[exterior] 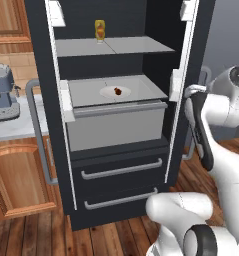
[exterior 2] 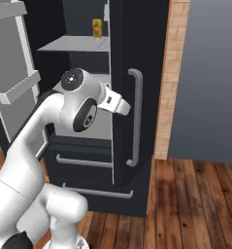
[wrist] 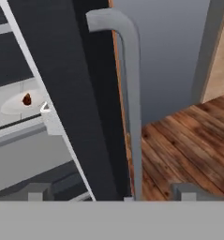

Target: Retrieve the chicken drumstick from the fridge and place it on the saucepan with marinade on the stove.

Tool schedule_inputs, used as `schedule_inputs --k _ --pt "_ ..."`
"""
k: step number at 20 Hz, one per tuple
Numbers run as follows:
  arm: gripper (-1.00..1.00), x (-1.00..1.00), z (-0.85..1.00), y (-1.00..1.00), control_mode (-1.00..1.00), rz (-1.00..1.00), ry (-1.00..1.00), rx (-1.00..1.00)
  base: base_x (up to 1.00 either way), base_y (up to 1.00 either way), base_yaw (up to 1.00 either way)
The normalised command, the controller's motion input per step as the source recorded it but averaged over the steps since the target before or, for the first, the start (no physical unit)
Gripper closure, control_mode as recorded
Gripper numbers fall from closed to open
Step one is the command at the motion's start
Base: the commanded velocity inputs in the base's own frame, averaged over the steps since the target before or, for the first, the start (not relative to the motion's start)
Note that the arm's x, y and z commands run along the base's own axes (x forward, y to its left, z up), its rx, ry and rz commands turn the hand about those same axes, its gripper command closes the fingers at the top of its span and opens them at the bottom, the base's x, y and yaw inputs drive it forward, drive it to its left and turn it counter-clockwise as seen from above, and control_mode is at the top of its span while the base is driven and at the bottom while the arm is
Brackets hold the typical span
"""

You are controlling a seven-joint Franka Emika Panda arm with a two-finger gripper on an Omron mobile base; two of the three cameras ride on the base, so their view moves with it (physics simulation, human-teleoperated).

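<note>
Fridge open. Chicken drumstick on white plate, mid of grey shelf w/ drawer below. Yellow bottle near back edge of upper shelf. Gripper beside right door handle, fingers apart, holding nothing.

Even, bright rendered light, no glare. fridge interior dim toward 12 o'clock, grey shelves lit flat w/ faint shadow beneath. All views low-res, soft edges; hand view blurriest. No lens distortion at borders.
</note>
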Motion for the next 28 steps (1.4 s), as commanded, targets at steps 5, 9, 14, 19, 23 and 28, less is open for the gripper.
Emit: schedule_inputs --k 5,9,14,19,23,28 --pt "-1.00 0.00 -0.04 1.00 -1.00 -0.26 0.00 -0.13 0.00 0.00 0.00" --pt "-1.00 0.08 0.06 0.97 -1.00 -0.32 0.00 -0.20 0.00 0.00 0.00" --pt "-1.00 0.31 0.18 0.98 -1.00 -0.31 0.00 -0.18 0.00 0.00 0.00" --pt "-1.00 0.58 0.01 0.20 -1.00 -0.06 0.00 -0.08 0.00 0.00 0.00" --pt "-1.00 0.78 -0.03 -0.03 -1.00 0.00 0.10 -0.01 0.00 0.00 0.00" --pt "-1.00 0.73 0.00 -0.45 -1.00 0.00 0.13 0.00 0.00 0.00 0.00"
